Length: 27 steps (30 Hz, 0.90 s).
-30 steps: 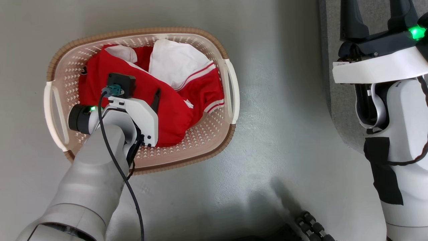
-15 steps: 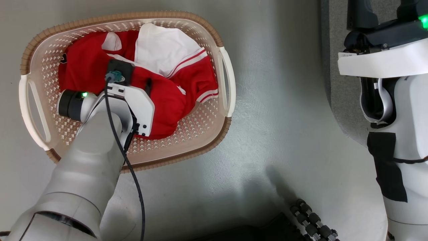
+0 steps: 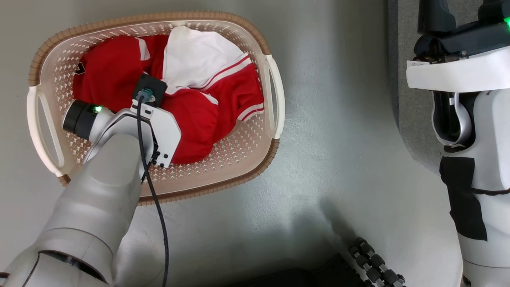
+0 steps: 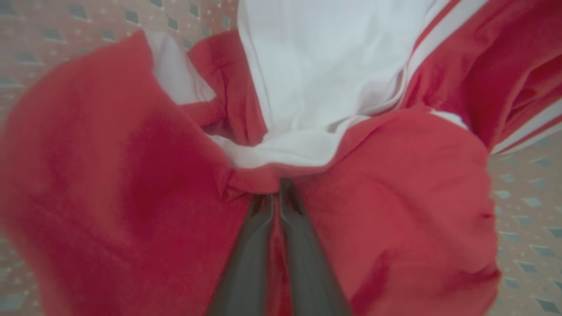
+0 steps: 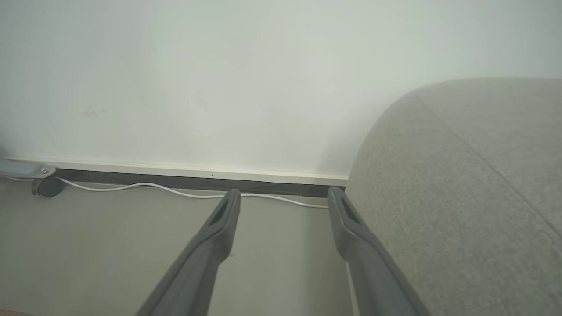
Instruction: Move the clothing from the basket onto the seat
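Snugly, clothing [image 4: 395, 197] sits pinched in left hand [image 4: 276, 191].

I see a smooth grey-green floor [image 3: 330, 131], with a soft dark shadow low in the head view. Black ribbed segmented piece [image 3: 372, 265] at that view's bottom edge, can't tell what it is. Right wrist view: plain pale wall [image 5: 219, 66], cream skirting board [image 5: 175, 169] with a dark strip beneath, thin white cable [image 5: 131, 186] lying along its foot, small dark round wheel-like thing [image 5: 46, 188] at the cable's left end.
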{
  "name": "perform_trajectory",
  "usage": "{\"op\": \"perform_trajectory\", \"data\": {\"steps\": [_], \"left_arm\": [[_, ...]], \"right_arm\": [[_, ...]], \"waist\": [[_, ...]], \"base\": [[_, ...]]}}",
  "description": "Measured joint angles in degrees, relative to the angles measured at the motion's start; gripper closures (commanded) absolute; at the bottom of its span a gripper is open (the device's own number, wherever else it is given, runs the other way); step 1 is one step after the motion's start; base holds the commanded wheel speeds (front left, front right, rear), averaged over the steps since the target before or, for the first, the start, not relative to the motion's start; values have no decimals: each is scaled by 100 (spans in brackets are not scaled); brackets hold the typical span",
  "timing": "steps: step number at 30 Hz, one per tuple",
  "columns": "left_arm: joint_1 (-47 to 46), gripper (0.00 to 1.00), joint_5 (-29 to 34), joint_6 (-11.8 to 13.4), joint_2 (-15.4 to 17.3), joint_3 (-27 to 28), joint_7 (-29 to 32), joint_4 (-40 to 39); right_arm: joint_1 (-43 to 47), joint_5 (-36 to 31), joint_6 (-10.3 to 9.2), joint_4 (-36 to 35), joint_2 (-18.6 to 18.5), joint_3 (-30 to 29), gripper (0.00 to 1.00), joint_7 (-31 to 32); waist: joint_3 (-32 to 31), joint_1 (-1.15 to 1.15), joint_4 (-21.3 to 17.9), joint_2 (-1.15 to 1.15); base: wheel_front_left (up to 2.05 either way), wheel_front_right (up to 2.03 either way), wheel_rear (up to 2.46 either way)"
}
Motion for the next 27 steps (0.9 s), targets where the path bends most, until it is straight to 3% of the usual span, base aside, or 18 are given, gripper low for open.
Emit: {"op": "perform_trajectory", "data": {"steps": [13,27], "left_arm": [[357,100,-424,-270,-159,147,-732,18],[916,100,-868,-468,-230,296,-1033,-138]], "right_arm": [[7,-47,0,286,0,-9,0,0],[313,3,0,730,-92,52,0,0]], "waist": [[-748,0,156,0],[-1789,0,461,0]], "base": [[0,0,0],[0,0,0]]}}
